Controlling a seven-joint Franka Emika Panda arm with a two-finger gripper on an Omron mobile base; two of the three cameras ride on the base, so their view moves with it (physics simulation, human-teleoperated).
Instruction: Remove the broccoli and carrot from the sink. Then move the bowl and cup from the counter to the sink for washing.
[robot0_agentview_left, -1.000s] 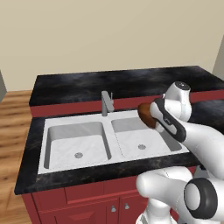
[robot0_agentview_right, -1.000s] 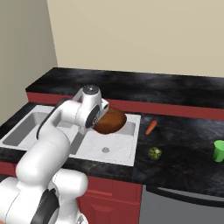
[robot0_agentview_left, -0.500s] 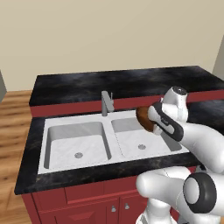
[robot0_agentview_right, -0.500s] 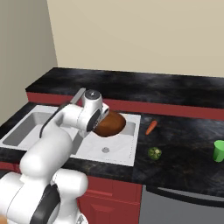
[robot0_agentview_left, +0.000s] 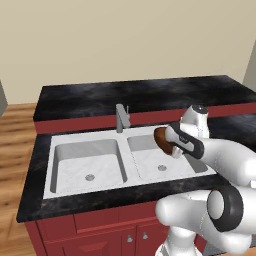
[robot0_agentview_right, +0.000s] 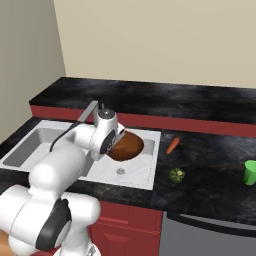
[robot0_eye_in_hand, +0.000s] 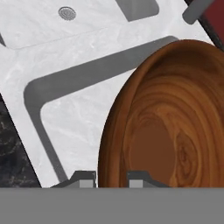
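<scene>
While the gripper (robot0_eye_in_hand: 112, 177) is clamped on the rim of the bowl (robot0_agentview_right: 126, 146), the bowl hangs tilted above the right basin of the sink (robot0_agentview_right: 145, 172), not resting on its floor. One fingertip (robot0_eye_in_hand: 83, 178) stands outside the rim and the other inside. The step in hand seems to be bringing the bowl into the sink. The next move probably calls for lowering it to the basin floor, near the drain, and only then letting the jaws part. One broccoli (robot0_agentview_right: 176, 175) and one carrot (robot0_agentview_right: 172, 145) lie on the counter (robot0_agentview_right: 210, 185), to the right of the sink, so the first part looks done. One cup (robot0_agentview_right: 250, 172) stands further right, not moved yet. The sink has two basins and one faucet (robot0_agentview_left: 121, 118).
</scene>
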